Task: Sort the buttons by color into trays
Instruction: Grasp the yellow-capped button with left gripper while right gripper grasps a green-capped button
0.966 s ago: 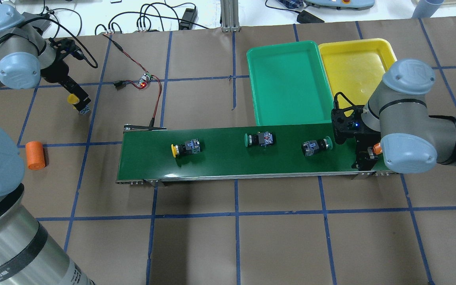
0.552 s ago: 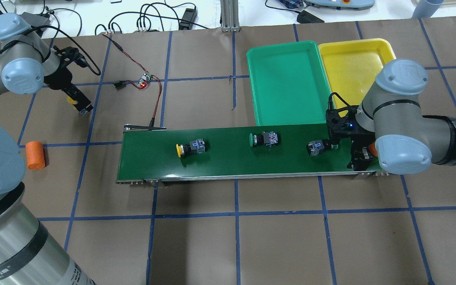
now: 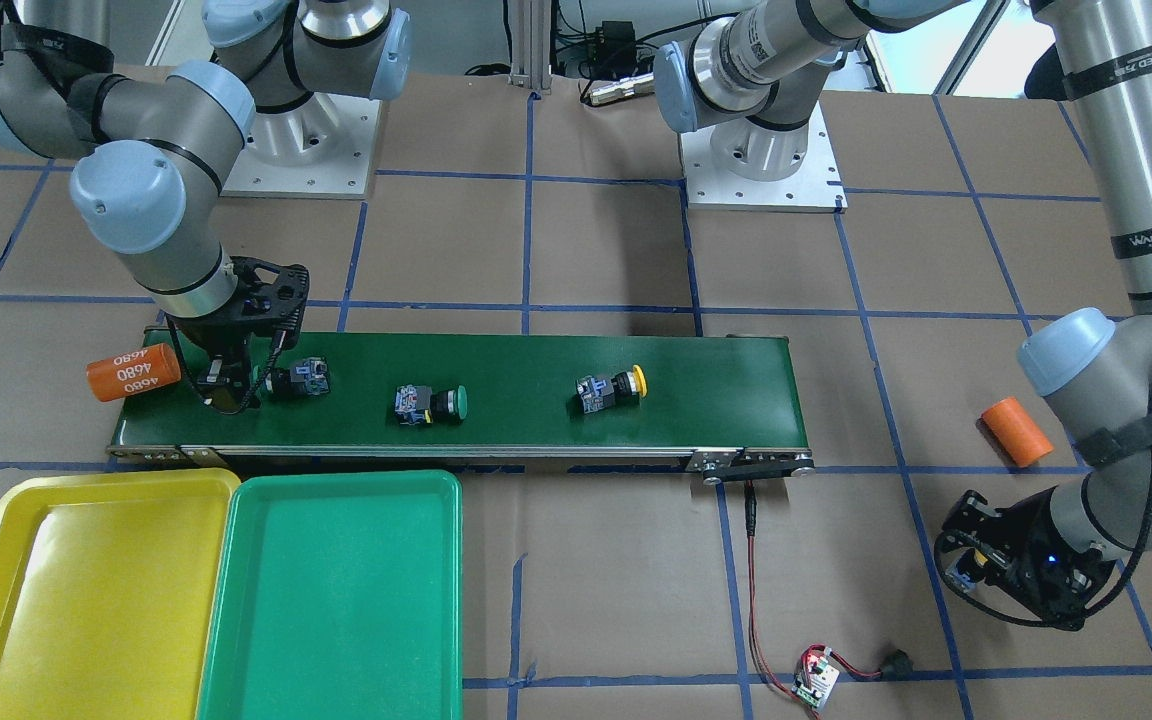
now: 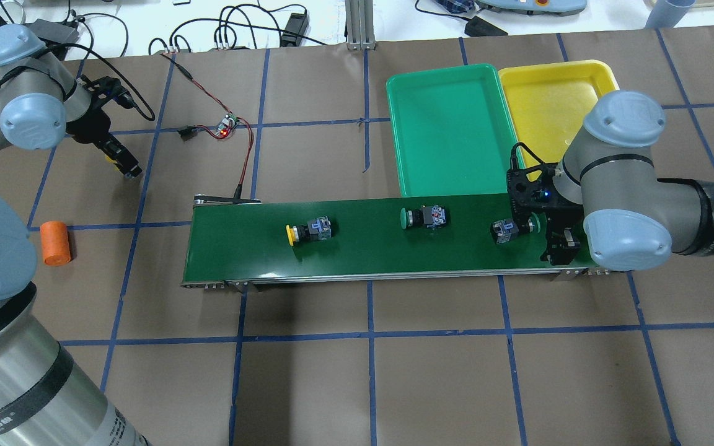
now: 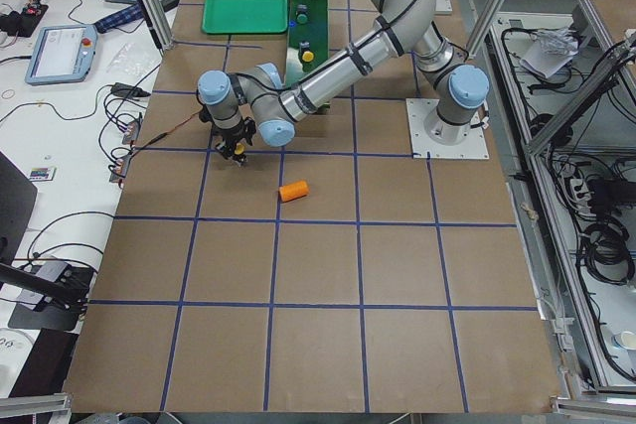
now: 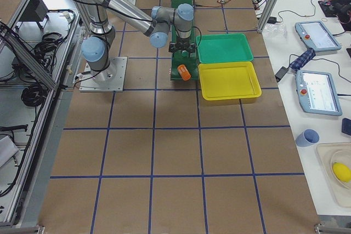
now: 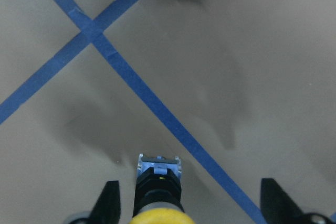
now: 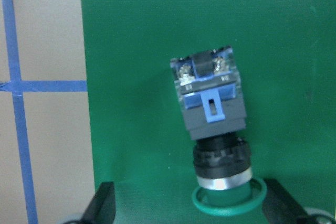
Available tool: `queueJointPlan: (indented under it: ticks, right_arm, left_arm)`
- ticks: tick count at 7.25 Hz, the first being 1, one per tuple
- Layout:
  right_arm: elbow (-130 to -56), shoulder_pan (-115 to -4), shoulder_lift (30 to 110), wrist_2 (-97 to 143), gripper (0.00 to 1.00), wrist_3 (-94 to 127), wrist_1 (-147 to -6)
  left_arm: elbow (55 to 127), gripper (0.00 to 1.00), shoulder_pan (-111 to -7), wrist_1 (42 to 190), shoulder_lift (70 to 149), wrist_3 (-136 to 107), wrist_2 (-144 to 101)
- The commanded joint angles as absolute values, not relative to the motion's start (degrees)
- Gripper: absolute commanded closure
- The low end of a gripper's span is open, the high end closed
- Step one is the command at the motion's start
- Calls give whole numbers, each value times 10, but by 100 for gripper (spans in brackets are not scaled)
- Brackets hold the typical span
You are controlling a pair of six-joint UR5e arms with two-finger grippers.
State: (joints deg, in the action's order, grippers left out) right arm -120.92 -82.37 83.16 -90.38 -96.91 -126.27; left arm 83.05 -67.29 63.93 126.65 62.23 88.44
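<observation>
Buttons first: there are four of them, and both trays, green tray (image 4: 450, 130) and yellow tray (image 4: 549, 105), have nothing in them yet.

Three lie on their sides on the conveyor belt (image 4: 363, 254): a yellow button (image 4: 309, 231), a middle green button (image 4: 425, 217), and an end green button (image 8: 212, 108) right under the right gripper (image 8: 189, 192). That gripper is spread wide, with one finger on each side of the cap and touching nothing.

The fourth, an off-belt yellow button (image 7: 158, 192), is out on the desk (image 4: 394, 371), far from the belt. It sits between the fingers of the left gripper (image 7: 190, 190), which is also released, with a clear gap on both sides.

Handling-wise, my guess is light, rigid plastic, so nothing fragile. The mushroom cap is round and glossy and would probably slip or roll. I'd pinch the blocky grey body across its flat faces, clear of the screw terminals at the back end.

Hard to see:
- The overhead view hides most of the end green cap under the right wrist, and the off-belt yellow one is just a sliver of yellow there.
- The left wrist view cuts off that yellow cap at the bottom edge, so I can't tell how it rests.
- An orange cylinder (image 3: 133, 372) at the belt's end shows only from the front and the right.
- Both side views are too small for any grip detail.
</observation>
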Motion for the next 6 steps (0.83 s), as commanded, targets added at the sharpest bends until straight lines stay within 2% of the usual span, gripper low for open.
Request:
queueJointPlan:
  ticks: [1, 3, 4, 5, 6]
  right_arm:
    - [-1208, -831, 830, -904, 0, -965, -1265]
    - [-1208, -838, 830, -904, 0, -960, -1265]
    - [-1208, -838, 829, -904, 5, -959, -1265]
    - [-1208, -838, 828, -905, 14, -961, -1264]
    - [-1208, -838, 827, -907, 35, -962, -1264]
  left_arm:
    - [823, 100, -671, 652, 1266, 621, 883]
    - [822, 100, -676, 707, 1245, 613, 882]
    - [828, 100, -682, 769, 1215, 609, 877]
    - [839, 100, -698, 840, 1176, 576, 873]
    - [866, 100, -735, 877, 1138, 491, 854]
